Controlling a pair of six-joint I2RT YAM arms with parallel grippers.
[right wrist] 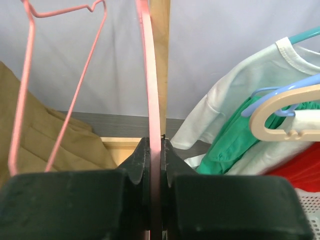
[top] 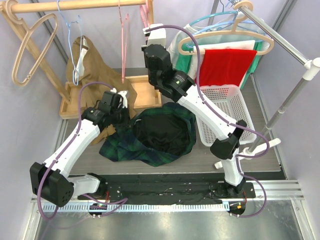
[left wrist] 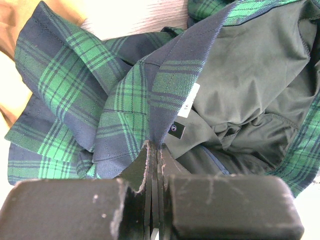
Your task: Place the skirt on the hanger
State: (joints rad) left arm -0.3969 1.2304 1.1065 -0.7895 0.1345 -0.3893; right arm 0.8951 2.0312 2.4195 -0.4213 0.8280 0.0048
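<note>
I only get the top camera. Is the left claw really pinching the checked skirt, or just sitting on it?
Observer: It is pinching. In the left wrist view the left gripper is shut on a folded edge of the skirt.
Operator: What's inside the skirt?
Observer: A plain dark grey lining, with a small white label near the edge.
Operator: And the other claw?
Observer: The right gripper is shut on a pink hanger. Its thin bar runs straight up from between the fingers.
</note>
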